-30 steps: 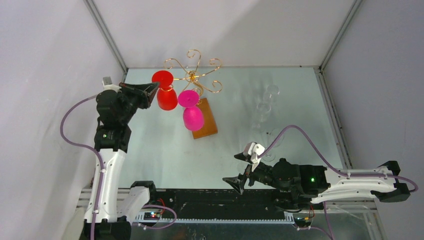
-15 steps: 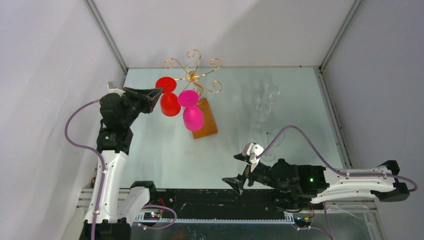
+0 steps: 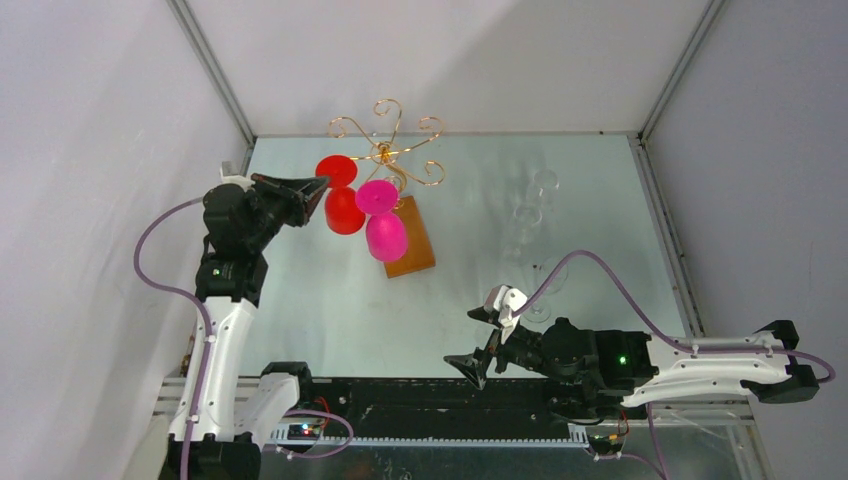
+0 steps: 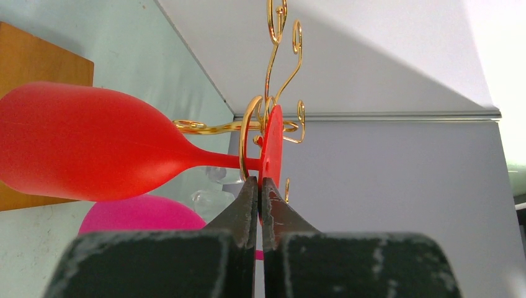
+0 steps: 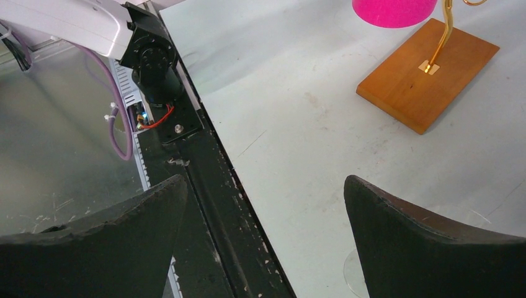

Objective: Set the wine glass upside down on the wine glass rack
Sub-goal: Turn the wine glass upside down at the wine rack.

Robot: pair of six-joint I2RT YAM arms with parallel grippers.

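Observation:
The red wine glass (image 3: 344,212) hangs bowl-down at the left side of the gold wine glass rack (image 3: 385,150). In the left wrist view a gold curl (image 4: 248,133) loops round the stem of the red glass (image 4: 80,149) right beside its foot. My left gripper (image 4: 259,181) is shut on the rim of that foot, and in the top view this left gripper (image 3: 322,183) reaches in from the left. A pink glass (image 3: 385,235) hangs upside down on the rack too. My right gripper (image 3: 470,338) stands open and holds nothing, well above the near table.
The rack's brown wooden base (image 3: 410,240) lies under the pink glass; that base (image 5: 428,74) also shows in the right wrist view. Clear glasses (image 3: 530,215) stand at the right, and one clear foot (image 5: 353,273) is beside my right fingers. Black rail (image 5: 211,186) runs along the near edge.
My left gripper has carried the red glass right and slightly nearer, bringing its stem into the rack's curl. The right arm has not moved.

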